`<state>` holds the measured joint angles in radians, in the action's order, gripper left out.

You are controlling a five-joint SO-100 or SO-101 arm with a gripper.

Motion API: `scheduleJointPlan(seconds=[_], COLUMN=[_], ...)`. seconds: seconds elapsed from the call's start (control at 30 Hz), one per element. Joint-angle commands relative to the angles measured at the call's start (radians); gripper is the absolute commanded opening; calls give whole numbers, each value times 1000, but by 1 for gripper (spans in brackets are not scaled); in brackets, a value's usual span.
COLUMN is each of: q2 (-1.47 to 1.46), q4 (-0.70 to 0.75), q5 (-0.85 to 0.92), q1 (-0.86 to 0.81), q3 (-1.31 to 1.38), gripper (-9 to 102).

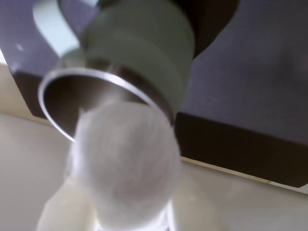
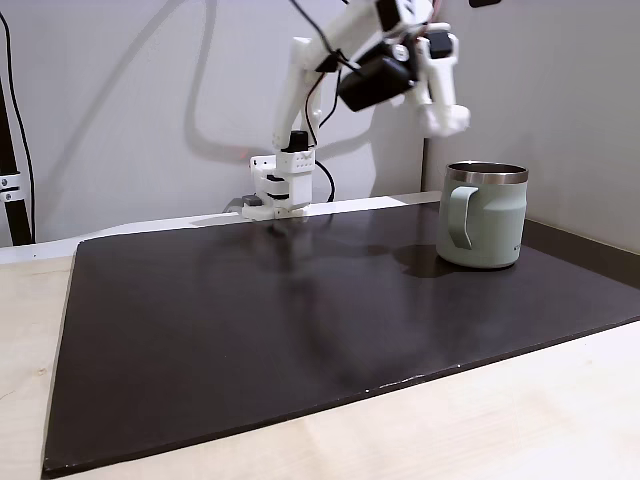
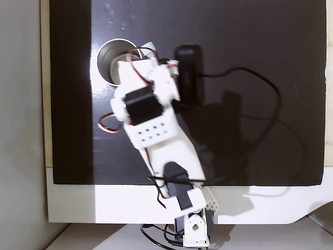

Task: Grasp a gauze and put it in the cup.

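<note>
Claw (image 1: 127, 211) grasping gauze (image 1: 126, 163), raised beside cup (image 1: 139, 53) rim.

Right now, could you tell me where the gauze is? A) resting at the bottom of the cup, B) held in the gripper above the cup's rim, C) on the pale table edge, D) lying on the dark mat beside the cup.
B: the wrist view shows the gauze clamped in the gripper just over the cup, short of its steel rim.

- Wrist view: gauze (image 1: 126, 163) badly blurred, its lower end cut by the bottom edge; it hides my fingertips.
- Cup (image 1: 139, 57) handle cropped at top.
- Top-down fixed view: my arm covers part of the cup (image 3: 106, 62) rim.
</note>
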<state>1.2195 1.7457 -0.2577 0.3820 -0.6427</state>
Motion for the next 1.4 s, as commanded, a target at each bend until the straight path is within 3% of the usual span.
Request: scheduleJointPlan(seconds=[0.0,0.3,0.63,0.7,0.83,0.97,1.37], q2=[-58,-232,-285,-285,-290,-290,-282], q4=[-20,-66,-66,-66,-46,-38,-34], q5=[11,11,11,11,11,11,21], q1=[20,51,71,71,75,83,83], q3=[140,342,391,393,393,393,393], gripper=[0,0,0,3,22,33,34])
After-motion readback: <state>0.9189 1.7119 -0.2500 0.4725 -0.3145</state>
